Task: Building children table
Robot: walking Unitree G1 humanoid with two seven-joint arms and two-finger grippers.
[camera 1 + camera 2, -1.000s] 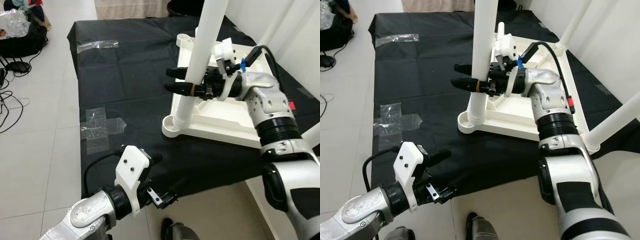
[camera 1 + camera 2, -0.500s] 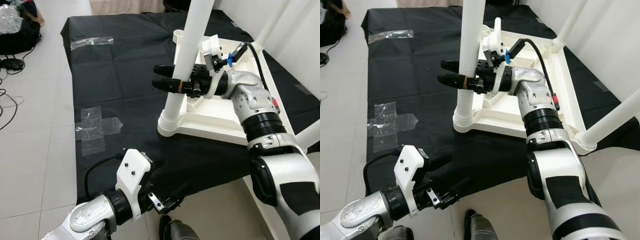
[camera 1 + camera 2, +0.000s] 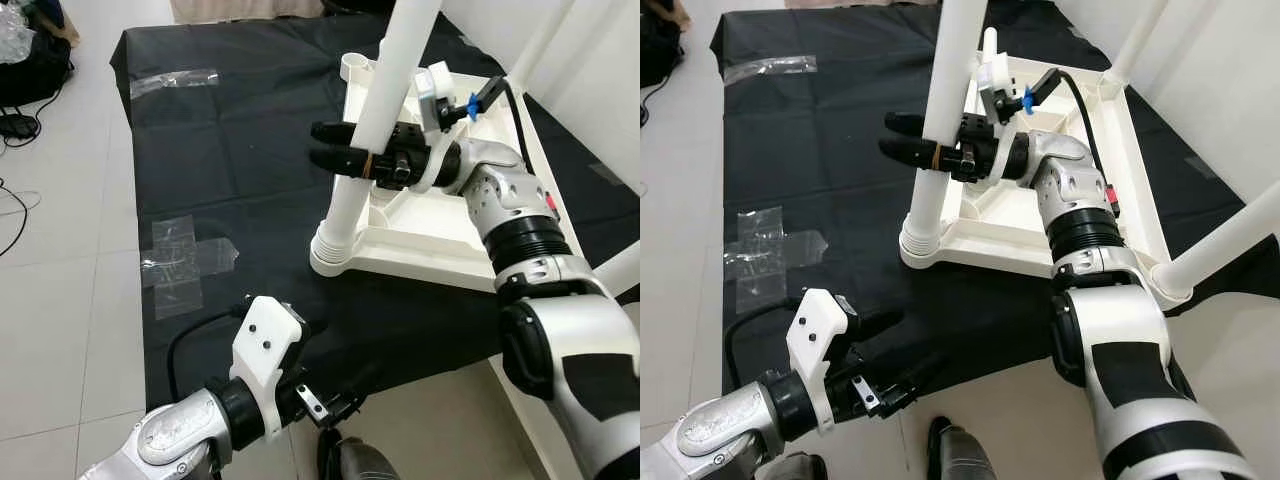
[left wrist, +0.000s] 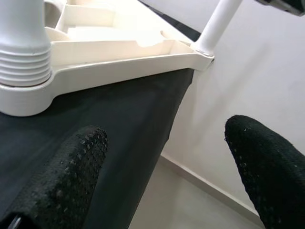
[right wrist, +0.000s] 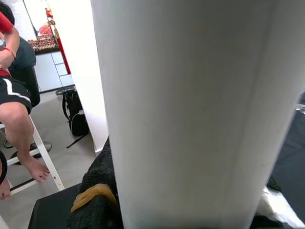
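The white children's table top lies upside down on a black cloth. A thick white leg stands tilted in its near left corner socket, its ribbed base at the socket rim. My right gripper is shut on this leg at mid height; in the right wrist view the leg is pressed against the fingers. Two more white legs rise at the right. My left gripper hangs open and empty over the cloth's front edge, fingertips wide apart.
Clear tape patches lie on the cloth at left. A dark bag and cables sit on the tiled floor at far left. A white wall runs along the right. A person sits on a chair.
The whole picture has shifted a little, so the camera moved. The right gripper keeps its hold on the leg, and the left gripper stays open in the same place.
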